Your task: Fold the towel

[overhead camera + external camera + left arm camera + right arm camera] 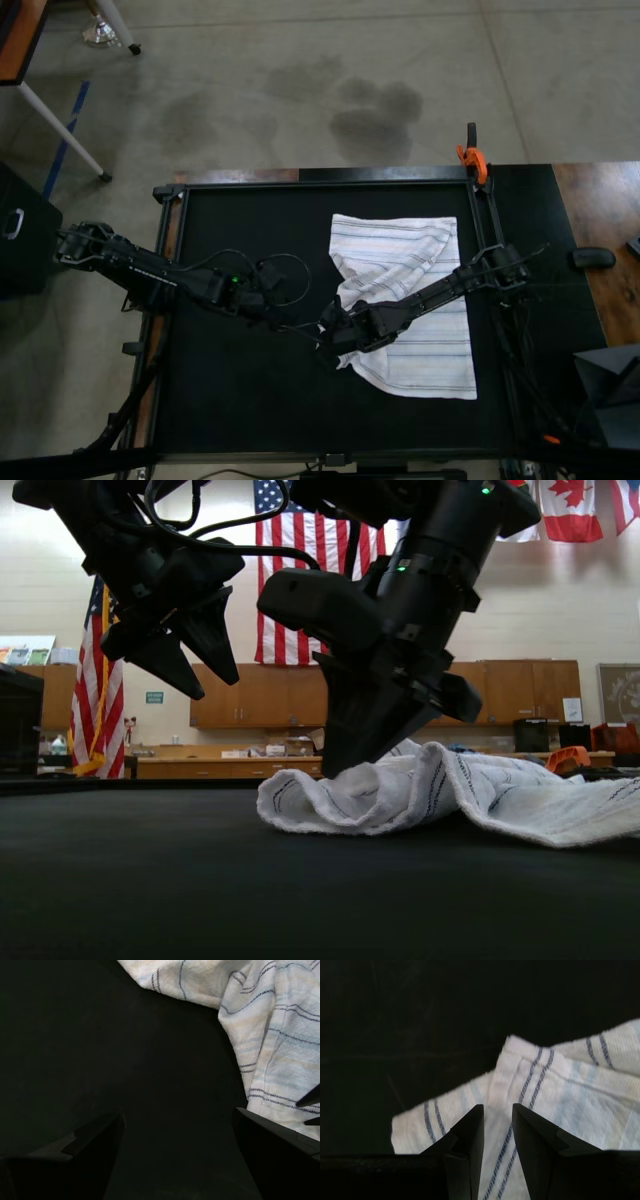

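Note:
The towel (410, 260), white with fine stripes, lies rumpled on the right half of the black table (240, 400); its left edge is bunched into a fold (300, 805). My right gripper (337, 345) reaches in from the top view's right and presses down on that fold. Its fingers (470, 1140) are nearly together, with cloth (570, 1090) lying below the narrow gap of the right gripper (497, 1125) (345, 765). My left gripper (300, 325) (205, 675) hangs above the bare mat just left of the towel (280, 1035). The left gripper (177, 1135) is open, holding nothing.
An orange clamp (472, 157) sits on the table's back right corner. A wooden desk with a dark mouse (593, 257) is at the top view's right. A black cabinet (20, 230) stands to the left. Bare mat spans the table's left and front.

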